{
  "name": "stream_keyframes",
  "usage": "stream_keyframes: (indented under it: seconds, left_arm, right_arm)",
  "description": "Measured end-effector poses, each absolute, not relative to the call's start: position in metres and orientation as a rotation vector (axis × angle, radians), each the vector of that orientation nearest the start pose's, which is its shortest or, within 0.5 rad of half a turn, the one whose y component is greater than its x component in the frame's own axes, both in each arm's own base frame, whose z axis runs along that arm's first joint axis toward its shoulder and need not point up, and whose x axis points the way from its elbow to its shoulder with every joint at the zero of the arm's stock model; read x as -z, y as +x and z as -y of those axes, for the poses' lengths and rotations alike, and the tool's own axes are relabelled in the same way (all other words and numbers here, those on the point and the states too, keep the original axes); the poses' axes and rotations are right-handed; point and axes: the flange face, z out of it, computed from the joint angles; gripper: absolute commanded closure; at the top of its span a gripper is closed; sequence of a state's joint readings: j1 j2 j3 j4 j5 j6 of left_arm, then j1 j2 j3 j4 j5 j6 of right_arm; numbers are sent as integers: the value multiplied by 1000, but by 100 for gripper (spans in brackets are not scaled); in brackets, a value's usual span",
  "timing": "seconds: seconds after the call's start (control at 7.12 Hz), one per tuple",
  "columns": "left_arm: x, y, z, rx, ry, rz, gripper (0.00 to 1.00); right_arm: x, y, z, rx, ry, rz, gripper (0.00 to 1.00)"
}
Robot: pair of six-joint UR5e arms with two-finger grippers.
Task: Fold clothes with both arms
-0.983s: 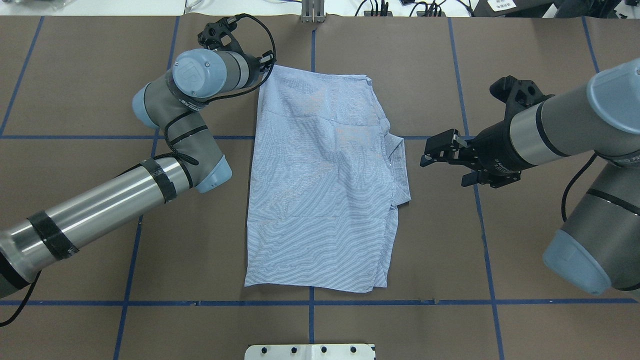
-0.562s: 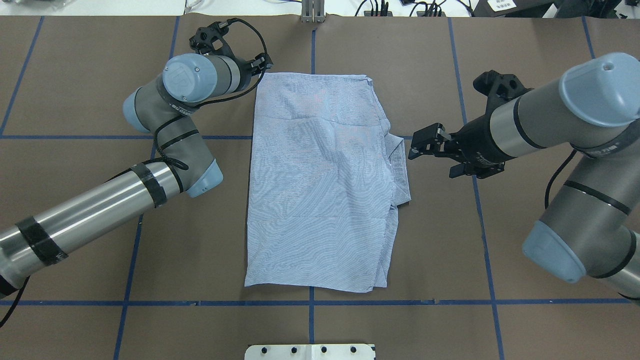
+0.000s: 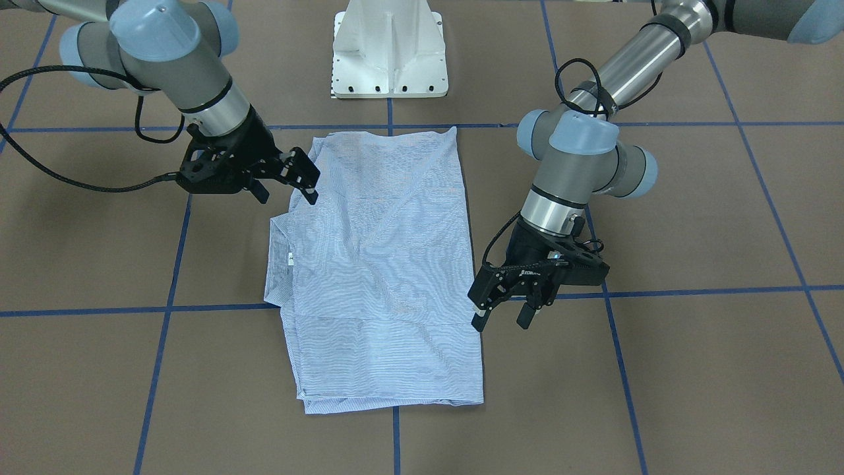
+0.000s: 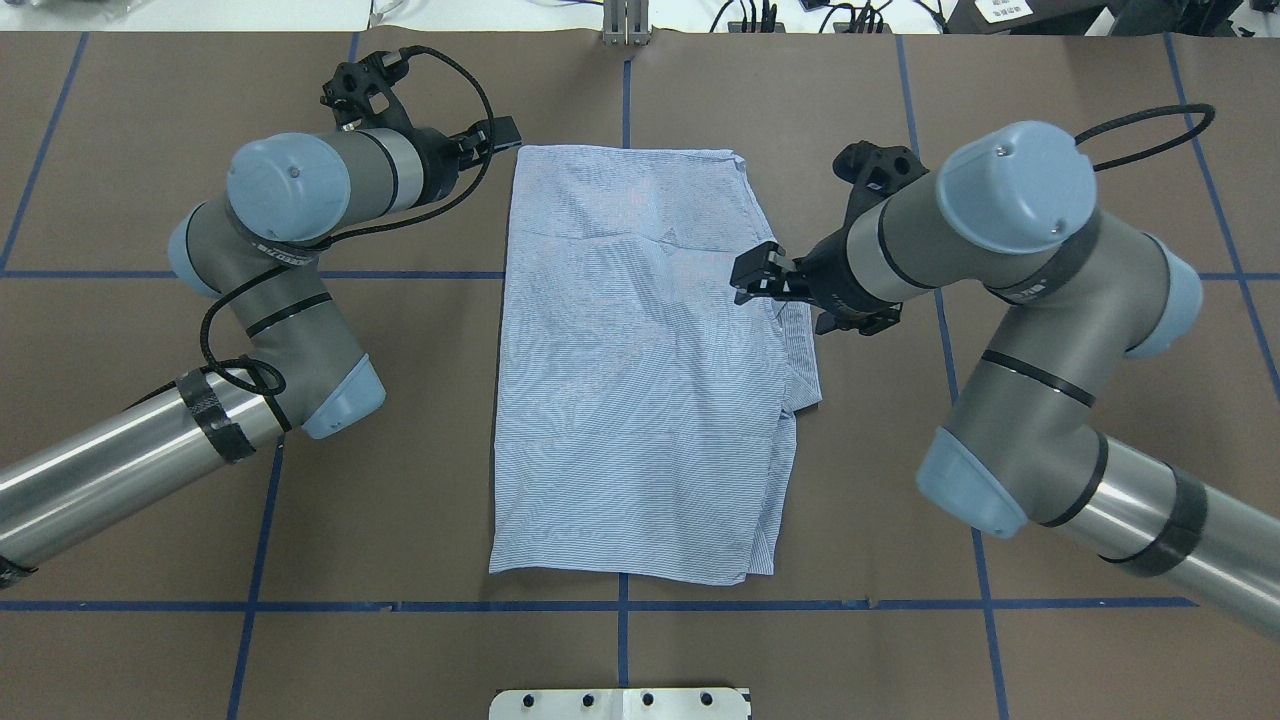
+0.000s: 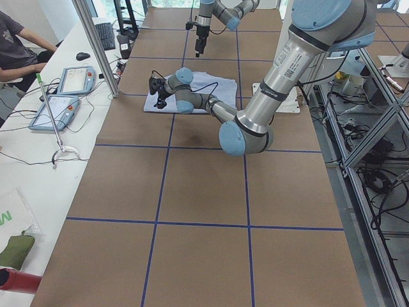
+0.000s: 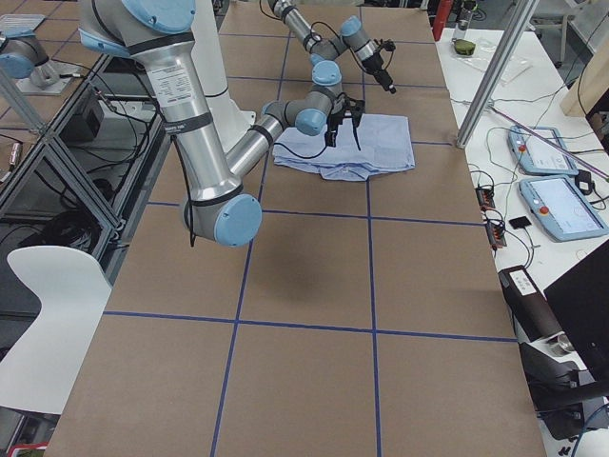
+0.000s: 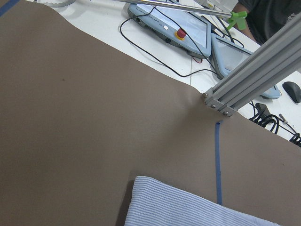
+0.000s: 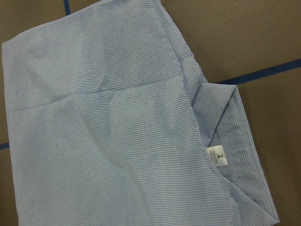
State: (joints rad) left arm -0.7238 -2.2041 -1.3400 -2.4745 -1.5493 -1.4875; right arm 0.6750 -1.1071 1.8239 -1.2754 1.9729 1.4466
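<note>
The light blue striped shirt (image 4: 640, 370) lies folded into a long rectangle in the middle of the brown table, with its collar and white tag (image 8: 217, 157) sticking out on its right edge. My right gripper (image 4: 757, 281) hovers open over that edge near the collar; it also shows in the front-facing view (image 3: 288, 189). My left gripper (image 3: 500, 322) is open with nothing in it, just off the shirt's far left corner (image 7: 188, 207). In the overhead view the left gripper (image 4: 497, 132) is mostly hidden behind its wrist.
The white pedestal base (image 3: 389, 59) stands at the near table edge behind the shirt. Blue tape lines (image 4: 620, 605) grid the table. An aluminium post (image 7: 244, 89) and teach pendants (image 7: 174, 26) sit beyond the far edge. A person (image 5: 19, 45) sits at the side desk.
My right arm swung left from beside the shirt until its gripper reached over the shirt's right edge. My left gripper drew back left from the far left corner, which now lies flat.
</note>
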Motion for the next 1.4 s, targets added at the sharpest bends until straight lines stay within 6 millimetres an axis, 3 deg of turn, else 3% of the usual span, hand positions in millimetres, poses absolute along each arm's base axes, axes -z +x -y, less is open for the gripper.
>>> stream_keyframes:
  seconds: [0.28, 0.42, 0.56, 0.84, 1.12, 1.4]
  left_arm:
    - [-266, 453, 570, 540, 515, -1213, 0]
    - [-273, 447, 546, 503, 465, -1216, 0]
    - [-289, 437, 516, 459, 402, -1224, 0]
    - [-331, 422, 455, 432, 257, -1223, 0]
    - [-324, 437, 372, 438, 90, -1280, 2]
    - [-317, 485, 301, 411, -9, -1283, 2]
  right_arm:
    - [-241, -444, 464, -272, 64, 1059, 0]
    - [-235, -443, 459, -263, 66, 1069, 0]
    - [-232, -442, 449, -253, 61, 1079, 0]
    - [-255, -429, 408, -226, 29, 1068, 0]
    - [-272, -406, 379, -212, 1, 1069, 0]
    - [-267, -399, 372, -221, -17, 1087, 0]
